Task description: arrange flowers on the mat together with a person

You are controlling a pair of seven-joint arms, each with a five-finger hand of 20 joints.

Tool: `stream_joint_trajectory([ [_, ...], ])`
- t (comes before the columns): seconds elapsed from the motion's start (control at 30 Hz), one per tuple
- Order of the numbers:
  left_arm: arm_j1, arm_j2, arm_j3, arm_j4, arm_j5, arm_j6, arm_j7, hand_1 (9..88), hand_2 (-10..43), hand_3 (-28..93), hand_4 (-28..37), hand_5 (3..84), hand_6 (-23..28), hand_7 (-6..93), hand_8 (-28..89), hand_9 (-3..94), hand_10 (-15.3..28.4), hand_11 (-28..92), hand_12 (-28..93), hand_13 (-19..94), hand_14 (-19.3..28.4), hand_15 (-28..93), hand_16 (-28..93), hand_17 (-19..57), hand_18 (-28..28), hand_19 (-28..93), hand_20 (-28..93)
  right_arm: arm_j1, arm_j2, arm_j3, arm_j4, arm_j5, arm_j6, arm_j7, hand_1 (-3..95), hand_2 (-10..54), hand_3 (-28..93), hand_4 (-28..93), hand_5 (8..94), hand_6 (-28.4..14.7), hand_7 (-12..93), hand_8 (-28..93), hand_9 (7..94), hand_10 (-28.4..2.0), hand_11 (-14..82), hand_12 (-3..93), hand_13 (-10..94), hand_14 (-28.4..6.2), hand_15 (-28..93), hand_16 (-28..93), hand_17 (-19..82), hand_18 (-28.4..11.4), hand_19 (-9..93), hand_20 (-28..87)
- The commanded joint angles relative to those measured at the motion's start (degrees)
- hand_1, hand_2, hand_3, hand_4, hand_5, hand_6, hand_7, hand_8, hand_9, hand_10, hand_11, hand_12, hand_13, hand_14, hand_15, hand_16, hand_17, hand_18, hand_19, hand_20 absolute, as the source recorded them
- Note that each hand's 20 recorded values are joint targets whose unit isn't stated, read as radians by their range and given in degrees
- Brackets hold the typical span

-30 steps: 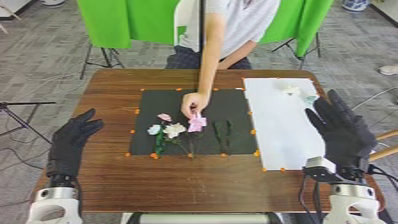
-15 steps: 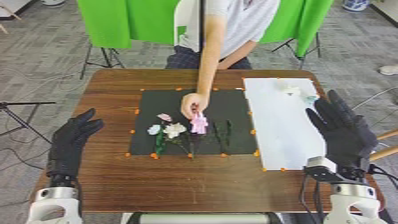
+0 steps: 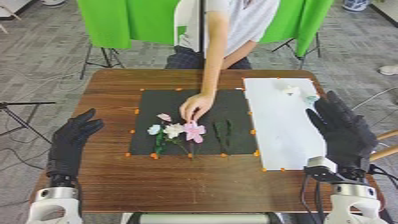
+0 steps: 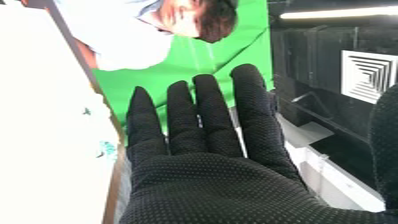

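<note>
Person's hand overlapping pink star-shaped flower, black-gloved left robot hand, right robot hand released, indistinct white blossoms, worktop's far-right corner

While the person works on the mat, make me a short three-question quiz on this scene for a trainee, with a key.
1. Multiple choice. What are the fingers of the person's hand at?
A) the pale blue flower
B) the large pink flower
C) the two green stems

2. True or false. The robot's left hand and right hand are both open, with nothing in them.

3. Fill in the blank. In the head view, the white sheet lies to the ____ of the black mat.

Key: 1 B; 2 true; 3 right.
</note>
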Motion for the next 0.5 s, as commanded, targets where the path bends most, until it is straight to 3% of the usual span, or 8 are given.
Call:
stream_joint_trajectory([
  [0.03,0.17,-0.41,0.01,0.14,-0.1,-0.25,-0.62,18.9,5.5,65,-28.3,47.4,3.8,11.1,-6,48.7,15.6,20,13,37,18.3,20,0,6.1,12.8,13,15,0.16,0.46,-0.17,0.13,-0.5,0.57,0.38,6.0,-0.8,78,-18,41.8,-1.4,9,-9,37.0,-14.0,3.2,9.4,27,-10.3,10,4,17,-12.9,3,23],
  [0.5,0.56,-0.55,-0.26,-0.17,-0.12,-0.25,-0.46,18.9,5.5,65,-28.3,47.4,3.9,11.0,-6,48.7,15.6,20,13,37,18.4,20,0,5.9,13.0,13,15,-0.01,0.45,0.02,0.06,-0.94,0.21,0.5,5.8,-1.0,78,-18,42.6,-1.2,9,-9,37.4,-13.9,3.5,9.8,27,-10.9,10,5,17,-14.6,4,23],
])
